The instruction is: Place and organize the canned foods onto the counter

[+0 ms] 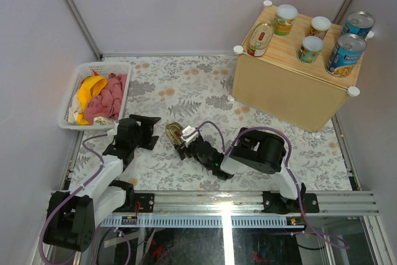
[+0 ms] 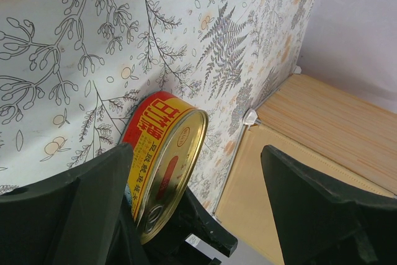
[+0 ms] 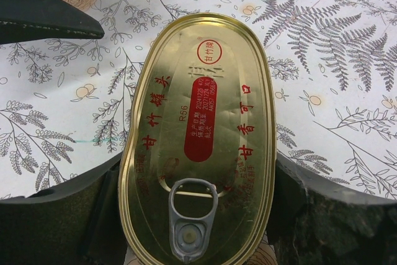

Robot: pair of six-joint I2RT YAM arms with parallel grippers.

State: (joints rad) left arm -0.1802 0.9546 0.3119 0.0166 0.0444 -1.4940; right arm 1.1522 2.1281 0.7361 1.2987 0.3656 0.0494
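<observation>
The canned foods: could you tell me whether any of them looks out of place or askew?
One does: an oval gold tin is down at the floral table, lid up, between the right gripper's fingers, not on the counter. The six cans there look orderly, none toppled.

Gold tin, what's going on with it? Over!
Right gripper shut on gold tin. Left gripper open, empty. Nothing between it and counter.

Gold tin (image 3: 198, 134) — red label, red-yellow side; grey-and-orange floral tablecloth (image 1: 186, 85); pale bamboo-grain counter (image 1: 291, 94).

Oval tin (image 1: 174, 131) is between basket (image 1: 102, 64) and counter (image 1: 291, 91)
</observation>
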